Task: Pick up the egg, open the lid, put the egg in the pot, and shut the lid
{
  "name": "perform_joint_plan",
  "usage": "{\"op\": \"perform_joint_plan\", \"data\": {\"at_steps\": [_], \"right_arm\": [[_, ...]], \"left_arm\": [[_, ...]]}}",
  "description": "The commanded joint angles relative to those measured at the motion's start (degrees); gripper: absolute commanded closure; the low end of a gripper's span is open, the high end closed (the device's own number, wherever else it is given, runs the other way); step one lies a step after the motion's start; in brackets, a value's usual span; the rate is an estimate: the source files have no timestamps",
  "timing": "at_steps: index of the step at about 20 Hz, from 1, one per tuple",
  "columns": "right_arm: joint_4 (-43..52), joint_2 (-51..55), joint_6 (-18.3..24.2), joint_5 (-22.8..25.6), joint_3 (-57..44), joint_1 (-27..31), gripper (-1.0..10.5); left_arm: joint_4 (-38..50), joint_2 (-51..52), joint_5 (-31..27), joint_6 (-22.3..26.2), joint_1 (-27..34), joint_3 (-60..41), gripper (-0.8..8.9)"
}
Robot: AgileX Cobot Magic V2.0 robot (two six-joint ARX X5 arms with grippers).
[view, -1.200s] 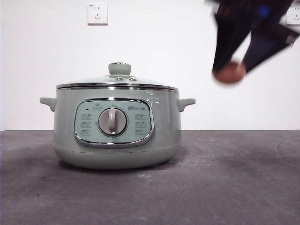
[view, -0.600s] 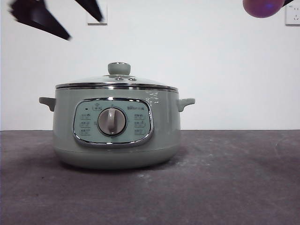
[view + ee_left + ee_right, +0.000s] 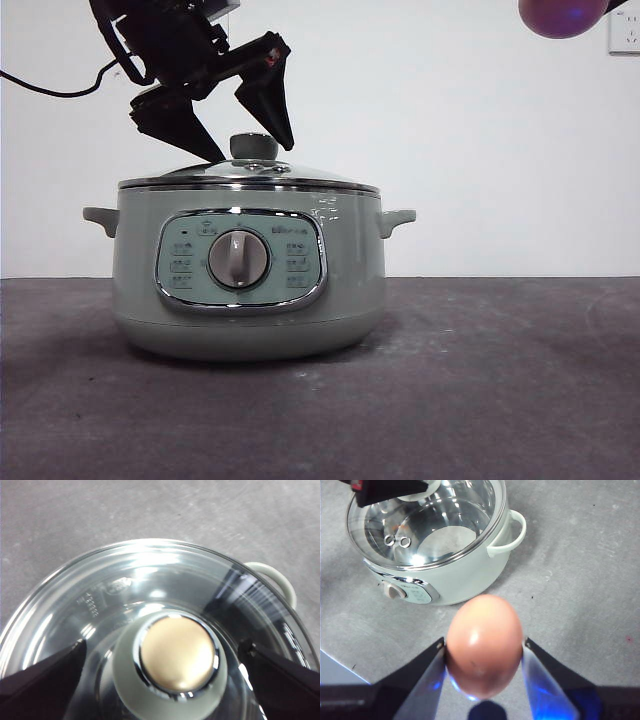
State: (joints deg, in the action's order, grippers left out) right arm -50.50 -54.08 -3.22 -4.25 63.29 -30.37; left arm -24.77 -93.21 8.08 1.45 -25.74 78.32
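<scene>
The left gripper (image 3: 245, 140) has dropped from the upper corner to straddle the knob (image 3: 172, 660) of the lid (image 3: 250, 177), jaws spread and not yet touching it. The lid sits on the pot (image 3: 250, 270) (closed). The right gripper (image 3: 484, 655) holds the egg (image 3: 484, 645) clamped high, well off to the pot's side.

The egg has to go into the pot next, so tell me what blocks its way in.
The lid blocks it: it sits closed on the pot, covering the whole opening. The right end effector holds the egg high and off to the side. The left end effector, open, straddles the lid's knob without gripping it.
</scene>
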Motion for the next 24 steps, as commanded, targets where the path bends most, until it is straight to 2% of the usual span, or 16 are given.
{"op": "perform_joint_plan", "data": {"at_steps": [1, 2, 4, 6, 9, 14, 24], "right_arm": [[0.7, 0.2, 0.8, 0.2, -0.1, 0.0, 9.6], [0.7, 0.1, 0.8, 0.2, -0.1, 0.0, 9.6], [0.8, 0.1, 0.8, 0.2, -0.1, 0.0, 9.6], [1.3, 0.2, 0.8, 0.2, -0.1, 0.0, 9.6], [1.8, 0.2, 0.8, 0.2, -0.1, 0.0, 9.6], [1.8, 0.1, 0.8, 0.2, -0.1, 0.0, 9.6], [1.8, 0.1, 0.8, 0.1, -0.1, 0.0, 9.6]], "left_arm": [[1.1, 0.0, -0.8, -0.2, -0.5, 0.0, 1.58], [1.0, 0.0, -0.9, -0.2, -0.5, 0.0, 1.70], [0.2, 0.0, -1.7, -0.2, -0.5, 0.0, 3.40], [-0.6, 0.0, -1.6, -0.2, -0.6, 0.0, 4.23], [-1.1, 0.0, -1.3, -0.2, -0.6, 0.0, 6.11], [-1.0, 0.0, 0.7, -0.4, -0.6, 0.0, 8.25], [-1.0, 3.2, 1.0, -0.4, -0.6, 0.6, 8.22]]}}
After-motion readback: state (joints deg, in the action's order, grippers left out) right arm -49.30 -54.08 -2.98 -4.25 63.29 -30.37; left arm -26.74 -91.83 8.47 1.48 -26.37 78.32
